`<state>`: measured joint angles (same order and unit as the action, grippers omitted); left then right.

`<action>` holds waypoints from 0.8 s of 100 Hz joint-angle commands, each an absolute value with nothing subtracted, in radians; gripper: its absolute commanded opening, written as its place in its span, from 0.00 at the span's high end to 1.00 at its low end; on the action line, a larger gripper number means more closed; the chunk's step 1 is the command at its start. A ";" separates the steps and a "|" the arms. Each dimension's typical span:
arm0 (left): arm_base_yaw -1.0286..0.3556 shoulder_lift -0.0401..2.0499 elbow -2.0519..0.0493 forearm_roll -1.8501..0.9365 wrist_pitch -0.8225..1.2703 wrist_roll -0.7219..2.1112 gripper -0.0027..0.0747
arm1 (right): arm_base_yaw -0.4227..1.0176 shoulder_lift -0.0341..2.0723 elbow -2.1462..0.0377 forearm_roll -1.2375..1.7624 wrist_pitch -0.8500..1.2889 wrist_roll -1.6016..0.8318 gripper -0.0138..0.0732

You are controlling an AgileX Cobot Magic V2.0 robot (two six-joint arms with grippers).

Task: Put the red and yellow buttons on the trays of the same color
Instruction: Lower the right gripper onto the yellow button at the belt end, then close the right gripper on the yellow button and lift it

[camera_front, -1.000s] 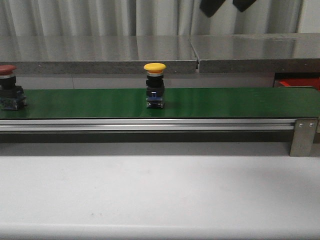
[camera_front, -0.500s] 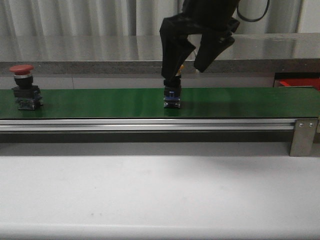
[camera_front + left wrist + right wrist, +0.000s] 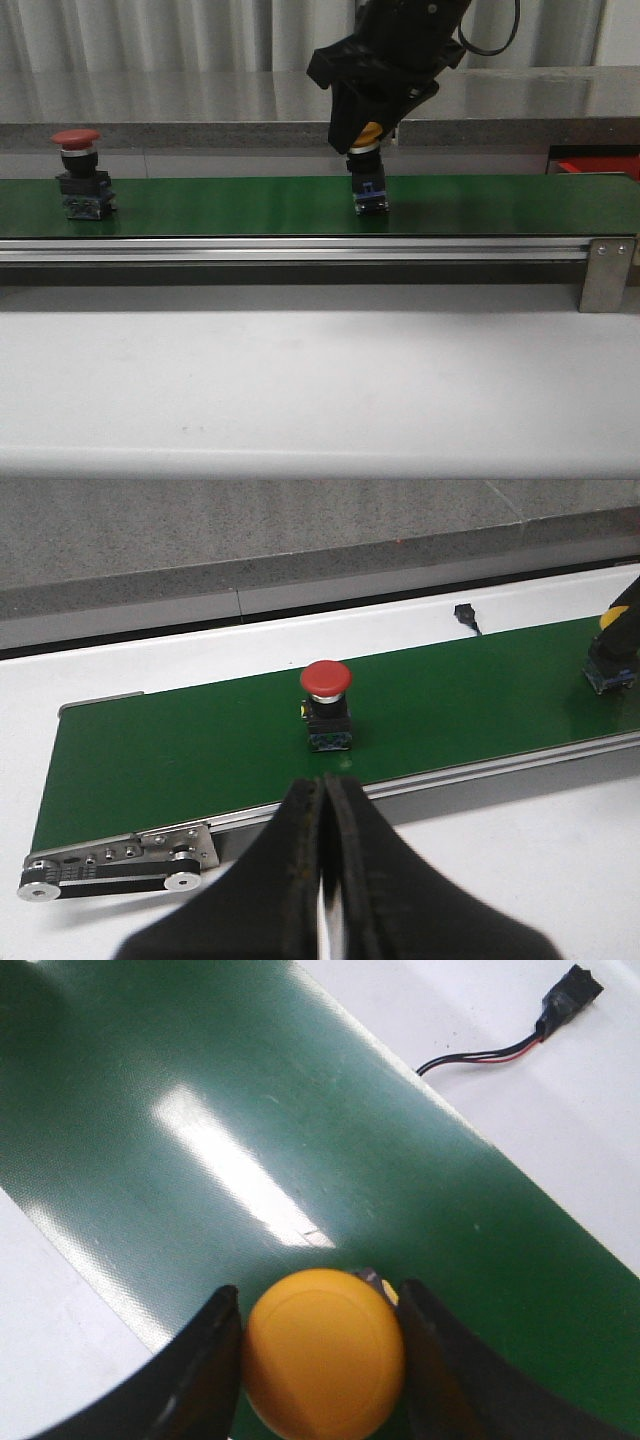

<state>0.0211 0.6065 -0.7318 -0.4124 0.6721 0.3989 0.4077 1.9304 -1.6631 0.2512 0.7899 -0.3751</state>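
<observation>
A yellow button (image 3: 369, 188) stands upright on the green belt (image 3: 220, 205). My right gripper (image 3: 366, 138) has come down over it and is shut on its yellow cap. In the right wrist view both fingers press the sides of the cap (image 3: 322, 1350), with the gripper (image 3: 318, 1294) above the belt. A red button (image 3: 78, 175) stands on the belt at the left. It also shows in the left wrist view (image 3: 326, 695). My left gripper (image 3: 325, 782) is shut and empty, on the near side of the belt from the red button. No yellow tray is in view.
The belt's metal rail (image 3: 300, 250) runs along the front, with a bracket (image 3: 607, 272) at the right end. A grey counter (image 3: 200, 105) stands behind the belt. Part of a red object (image 3: 598, 165) shows at the far right. A small wired connector (image 3: 565, 1000) lies beyond the belt.
My right gripper came down from above and closed on the yellow button's cap. Both buttons moved right along the belt.
</observation>
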 commanded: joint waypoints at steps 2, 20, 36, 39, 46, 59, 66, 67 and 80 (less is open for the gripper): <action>0.014 0.606 -0.759 -0.441 0.609 0.398 0.99 | 0.404 1.878 -1.698 0.267 0.740 -0.379 0.67; 0.014 0.606 -0.759 -0.441 0.609 0.398 0.99 | 0.404 1.846 -1.698 0.268 0.755 -0.369 0.68; 0.014 0.608 -0.759 -0.441 0.609 0.398 0.99 | 0.381 1.764 -1.674 0.269 0.779 -0.354 0.68; 0.014 0.608 -0.759 -0.441 0.609 0.398 0.99 | 0.373 1.741 -1.660 0.269 0.773 -0.350 0.68; 0.014 0.608 -0.759 -0.441 0.609 0.398 0.99 | 0.351 1.693 -1.617 0.277 0.754 -0.343 0.68; 0.014 0.608 -0.759 -0.441 0.609 0.398 0.99 | 0.303 1.604 -1.513 0.289 0.718 -0.343 0.68; 0.014 0.608 -0.759 -0.441 0.609 0.398 0.99 | 0.273 1.555 -1.462 0.289 0.704 -0.336 0.68; 0.014 0.608 -0.759 -0.441 0.609 0.398 0.99 | 0.270 1.546 -1.457 0.289 0.704 -0.335 0.68; 0.014 0.608 -0.759 -0.441 0.609 0.398 0.99 | 0.184 1.473 -1.377 0.289 0.689 -0.310 0.68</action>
